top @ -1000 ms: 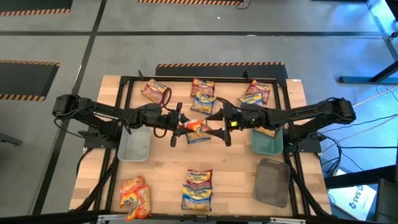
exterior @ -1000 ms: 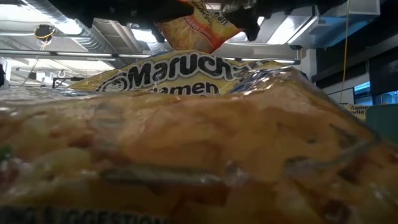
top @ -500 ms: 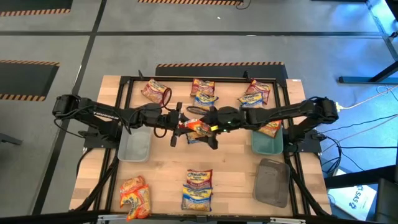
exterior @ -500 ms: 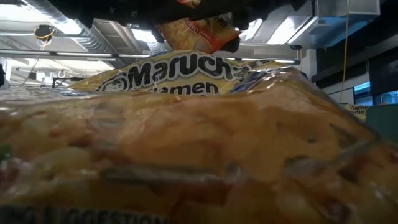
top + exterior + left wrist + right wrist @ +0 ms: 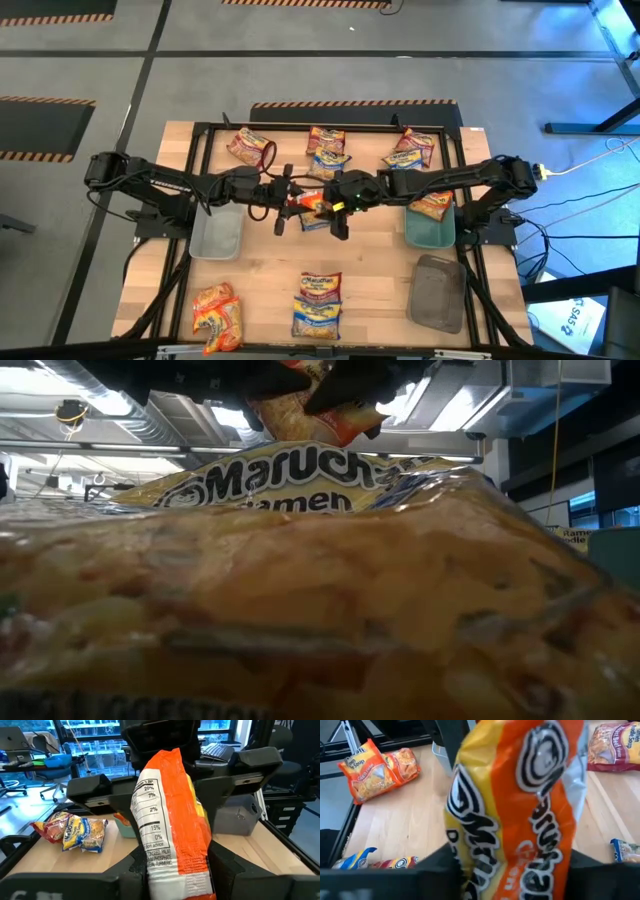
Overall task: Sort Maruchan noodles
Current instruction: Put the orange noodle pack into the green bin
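We have both arms meeting over the middle of the wooden worktop [image 5: 260, 275], and the left end effector [image 5: 296, 200] is clenched on an orange-red crinkly plastic ramen packet [image 5: 312, 204], which stands upright between its dark fingers in the left wrist view, nutrition panel facing us. The right end effector [image 5: 338, 203] sits right against the same packet from the other side; its wrist view is filled with the orange-and-yellow wrapper between the two fingers, so we read it as grasping the packet too. Just beneath lies a blue-and-yellow packet [image 5: 318, 221]. Outward, we see packets at the far edge: a maroon-and-yellow packet [image 5: 250, 147], a mixed pile [image 5: 326, 152] and another pile [image 5: 410, 150]. A clear tray [image 5: 216, 235] sits under the left arm, a teal tray [image 5: 430, 232] under the right arm, a grey tray [image 5: 437, 293] nearer us. Two orange packets [image 5: 217, 314] and a stacked pair [image 5: 317, 304] rest along the near edge.
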Robot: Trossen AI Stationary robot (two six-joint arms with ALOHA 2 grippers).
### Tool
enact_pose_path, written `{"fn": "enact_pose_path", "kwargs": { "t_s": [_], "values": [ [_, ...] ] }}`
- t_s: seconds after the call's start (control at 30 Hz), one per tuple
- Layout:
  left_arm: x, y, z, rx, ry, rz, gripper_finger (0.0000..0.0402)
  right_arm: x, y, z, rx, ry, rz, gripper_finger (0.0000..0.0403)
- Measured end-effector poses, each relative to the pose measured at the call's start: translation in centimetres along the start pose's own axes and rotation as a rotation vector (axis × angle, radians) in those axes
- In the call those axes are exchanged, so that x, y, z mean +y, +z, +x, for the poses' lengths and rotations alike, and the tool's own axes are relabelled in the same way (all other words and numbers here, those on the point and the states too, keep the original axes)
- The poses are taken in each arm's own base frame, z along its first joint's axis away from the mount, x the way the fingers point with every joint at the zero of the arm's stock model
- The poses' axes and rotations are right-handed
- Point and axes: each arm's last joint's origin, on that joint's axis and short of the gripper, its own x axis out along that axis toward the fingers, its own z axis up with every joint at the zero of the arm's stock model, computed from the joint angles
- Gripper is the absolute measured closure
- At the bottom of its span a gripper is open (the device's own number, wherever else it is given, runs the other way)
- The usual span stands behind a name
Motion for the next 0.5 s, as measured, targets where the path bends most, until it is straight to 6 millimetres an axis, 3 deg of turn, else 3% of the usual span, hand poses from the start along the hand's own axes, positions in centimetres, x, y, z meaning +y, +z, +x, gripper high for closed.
{"fn": "enact_pose_path", "kwargs": {
  "t_s": [0.17,0.37,0.5],
  "values": [
    [0.0,0.0,0.0,0.001,0.012,-0.022,0.0284,0.0,0.0,0.0,-0.001,0.002,-0.001,0.0320],
    [0.1,-0.1,0.0,0.009,0.020,-0.035,0.0251,0.0,0.0,-0.2,-0.001,-0.016,-0.002,0.0317],
    [-0.1,0.6,-0.8,0.006,-0.034,-0.040,0.0217,0.1,0.1,-1.7,0.027,-0.009,0.001,0.0308]
  ]
}}
